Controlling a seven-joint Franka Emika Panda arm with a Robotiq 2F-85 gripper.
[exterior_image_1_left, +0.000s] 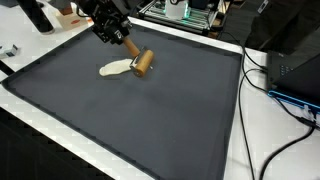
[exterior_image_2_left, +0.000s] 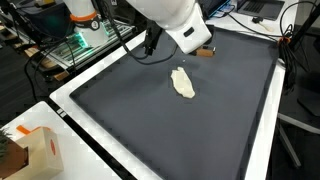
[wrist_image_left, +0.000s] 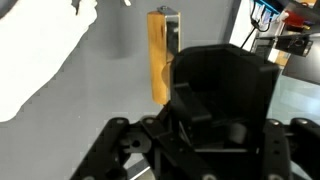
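A flat, pale piece of dough (exterior_image_1_left: 114, 69) lies on the dark mat (exterior_image_1_left: 130, 120); it also shows in the other exterior view (exterior_image_2_left: 183, 83) and at the left of the wrist view (wrist_image_left: 40, 60). My gripper (exterior_image_1_left: 124, 44) is shut on a wooden roller (exterior_image_1_left: 143, 63) whose far end is in the air above the mat, near the dough. In the wrist view the roller (wrist_image_left: 158, 55) runs from the top of the frame down under the dark gripper body (wrist_image_left: 178, 100). In an exterior view the white arm hides the gripper, and only the roller's end (exterior_image_2_left: 205, 50) shows.
The mat has a white border (exterior_image_2_left: 100, 125). A cardboard box (exterior_image_2_left: 40, 150) stands off the mat at a corner. Cables (exterior_image_1_left: 275, 85) and electronics (exterior_image_1_left: 185, 12) lie beyond the mat's edges.
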